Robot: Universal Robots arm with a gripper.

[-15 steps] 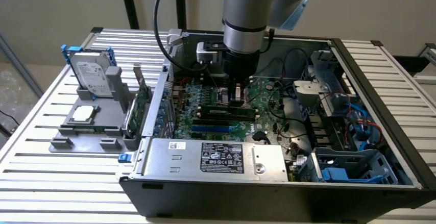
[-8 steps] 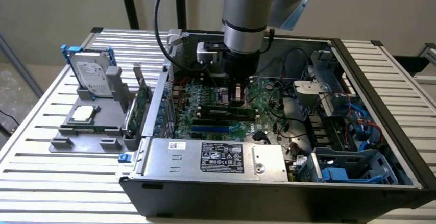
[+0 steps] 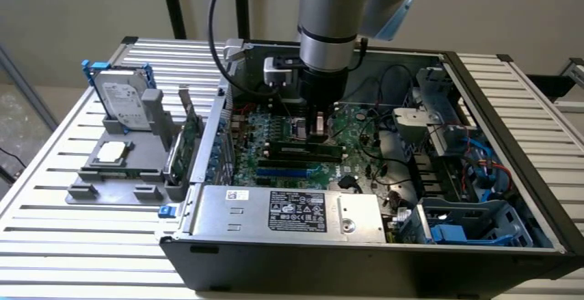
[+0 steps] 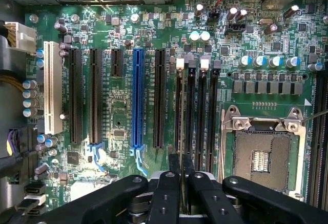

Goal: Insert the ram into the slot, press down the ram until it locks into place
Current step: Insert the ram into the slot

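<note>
the ram (image 3: pixel 301 152): thin dark stick, flat face showing, standing on edge mid-motherboard (image 4: pixel 123 121), directly under the gripper (image 3: pixel 316 134) and touching its tip. Long axis runs along the black socket bank, parallel to the board edge that faces the grey power supply (image 3: pixel 292 211). No lateral offset, the stick is straight below the tool. Can't tell if it is seated or just resting on the slot (image 4: pixel 179 111), which is one of four parallel narrow black plastic sockets with alternating white and black end clips. My read is the one in line with the gripper (image 4: pixel 183 163), not certain. Fingers (image 4: pixel 174 163) are matte black and drawn to a thin gap, which I judge to be a pinch on the ram's top edge. Blue connector (image 4: pixel 137 98) lies beside the bank on one side, the square metal CPU socket (image 4: pixel 264 155) on the other.
</note>
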